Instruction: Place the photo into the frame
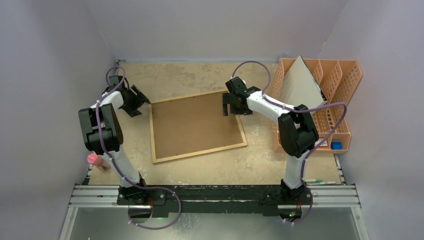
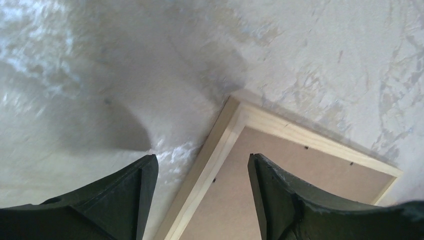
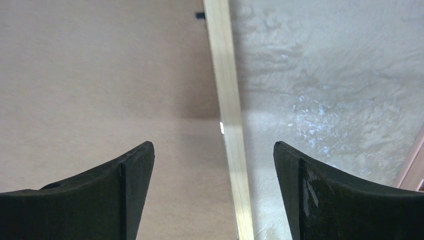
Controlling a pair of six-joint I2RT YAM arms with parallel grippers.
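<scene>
Tools | left tool [image 2: 201, 158] apart, empty | right tool [image 3: 212, 145] apart, empty | frame [image 1: 197, 125] apparently untouched

Tally from my remote station.

- Arms: I count two, each with one gripper, so two in all: the left gripper [image 2: 202, 157] and the right gripper [image 3: 213, 144].
- The frame [image 1: 195, 125]: one, mid-worktop.
- Orange file rack [image 1: 345, 100]: one, along the worktop's right edge.
- Grey-white board [image 1: 300, 82]: one, leaning in that rack.
- Blue item [image 1: 336, 145]: one, at the rack's near end.
- Pink item [image 1: 95, 159]: one, by the worktop's left edge.
- Pens [image 1: 315, 181]: I make it two at the near right corner, though they are too small for me to be certain.
</scene>
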